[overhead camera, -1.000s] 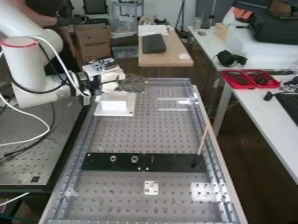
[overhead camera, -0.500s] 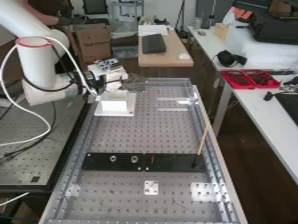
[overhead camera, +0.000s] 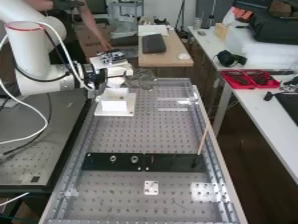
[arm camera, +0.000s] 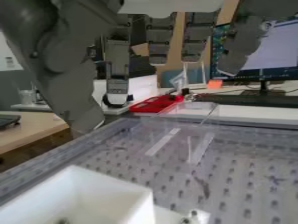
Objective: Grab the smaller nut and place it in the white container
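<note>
One hand (overhead camera: 138, 79), fingers straight, has risen near the white container (overhead camera: 114, 104)

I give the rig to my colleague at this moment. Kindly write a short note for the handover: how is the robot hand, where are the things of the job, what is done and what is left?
Robot hand: open, fingers straight, near the white container.
Things: a small round object is in the container, probably the smaller nut, but too little of it shows to be sure. The larger nut and the bearing stand on the black bar.
Done: the placing, it seems.
Left: confirm what is in the container; likely nothing more.
</note>
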